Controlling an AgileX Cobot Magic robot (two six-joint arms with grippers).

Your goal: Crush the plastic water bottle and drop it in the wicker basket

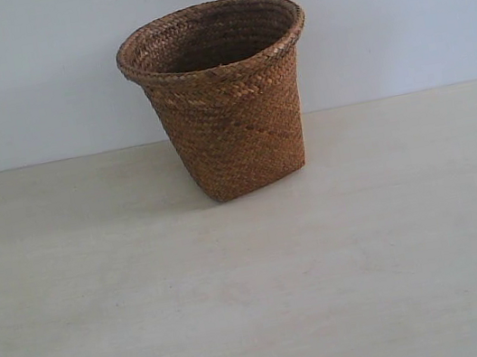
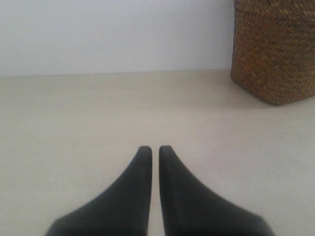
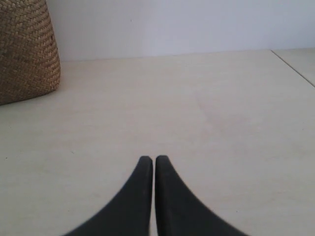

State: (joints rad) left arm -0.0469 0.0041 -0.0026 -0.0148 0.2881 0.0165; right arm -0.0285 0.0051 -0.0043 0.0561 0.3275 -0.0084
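The wicker basket [image 1: 225, 98] stands upright at the back middle of the pale table, its braided rim flared above a squarish base. Its woven wall also shows in the left wrist view [image 2: 275, 49] and the right wrist view [image 3: 24, 49]. No plastic water bottle shows in any view. My left gripper [image 2: 155, 149] is shut with nothing between its black fingers, high over bare table, well short of the basket. My right gripper [image 3: 151, 159] is likewise shut and empty over the table. Neither gripper appears in the exterior view.
The pale wooden table [image 1: 259, 303] runs back to a plain white wall [image 1: 394, 15]. A seam or table edge [image 3: 293, 66] shows in the right wrist view on the side away from the basket.
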